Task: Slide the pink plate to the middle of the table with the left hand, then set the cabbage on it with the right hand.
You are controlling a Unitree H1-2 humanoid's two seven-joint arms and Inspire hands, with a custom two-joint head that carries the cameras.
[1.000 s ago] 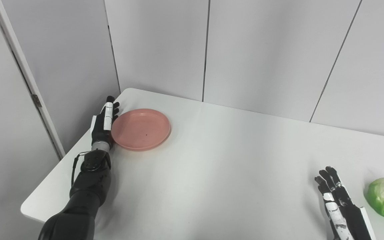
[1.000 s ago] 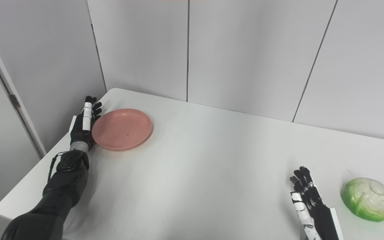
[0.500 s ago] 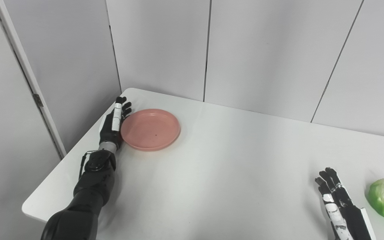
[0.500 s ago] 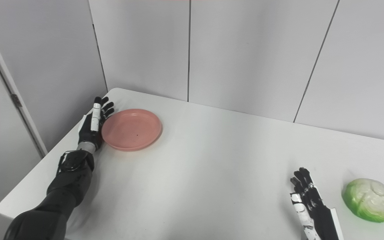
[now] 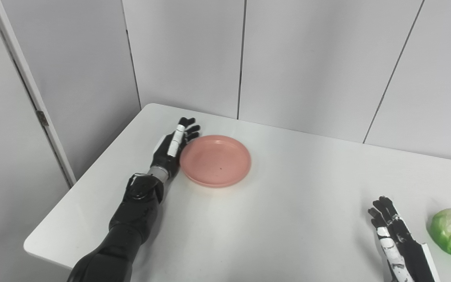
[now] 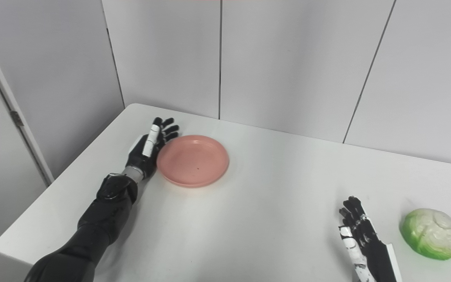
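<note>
Now the robot's black left hand (image 5: 172, 147) lies flat on its edge on the smooth white table (image 5: 288, 219), its fingers (image 5: 188, 127) straight and a little spread, holding nothing, with the palm side set against the rim of the shallow round pink plate (image 5: 215, 159), which sits just to that hand's right and empty; whether palm and rim truly touch along their whole length is hard to tell from either eye view, though they appear to meet near the wrist. Beyond the fingertips of this hand the tabletop runs on to its rounded far corner and the grey panelled wall (image 5: 307, 58). The black left forearm (image 5: 131, 219) stretches back from the hand toward the near table edge. Well apart, at the near right side of the table, the black and white right hand (image 6: 360, 235) stands with its fingers straight up and slightly apart, open and gripping nothing. Just to the right of that hand, close but with a clear strip of bare table between, rests the rounded pale green cabbage (image 6: 431, 234), sitting on the tabletop and touched by neither hand. The plate lies far to the left of the right hand and further from the near edge than it is
</note>
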